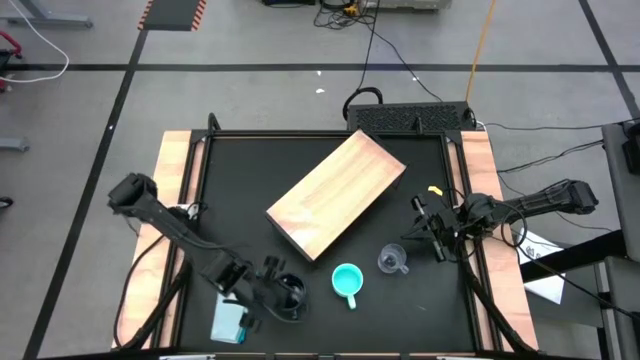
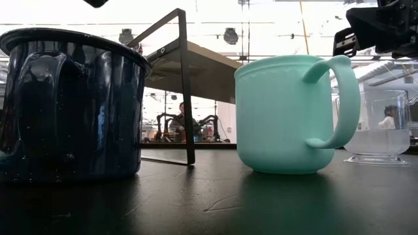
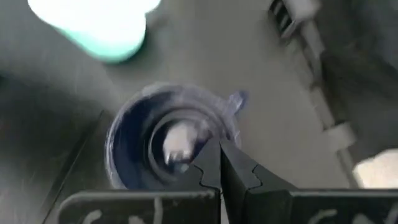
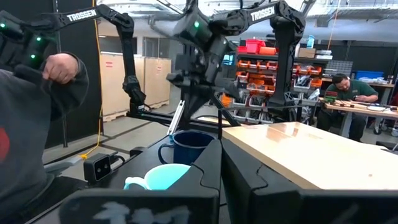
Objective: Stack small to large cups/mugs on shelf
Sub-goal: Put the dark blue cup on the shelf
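Covering most of the table is a black mat [image 1: 240, 190], framed at both sides by pale wooden edging [image 1: 172, 170]. The shelf [image 1: 337, 193] stands on its legs on it near the middle, turned so its long axis runs from about 7 o'clock to 1 o'clock. Toward 6 o'clock from the shelf stands the turquoise mug [image 1: 347, 281], upright, handle toward the near edge. Just beside it, toward 3 o'clock, is the clear cup [image 1: 392, 261], also upright. The navy mug [image 1: 288, 292] stands toward 9 o'clock of the turquoise one, near but apart.

Over the navy mug's rim hangs the left gripper [image 1: 268, 290], its fingers [image 3: 211, 165] clenched together with nothing between them. A pale-teal block [image 1: 229, 322] lies at 8 o'clock of that mug, by the table's near-left corner.

Out at 3 o'clock of the clear cup hovers the right gripper [image 1: 432, 232], raised off the mat, its fingers [image 4: 208, 168] pressed together and empty.

Grey floor [image 1: 80, 110] with dark tape lines and loose cables surrounds the table. Beyond it the room holds orange storage bins [image 4: 255, 65], large cardboard boxes [image 4: 134, 81], another robot rig, a person seated at a bench [image 4: 345, 90] and a sleeve [image 4: 31, 124] close by.
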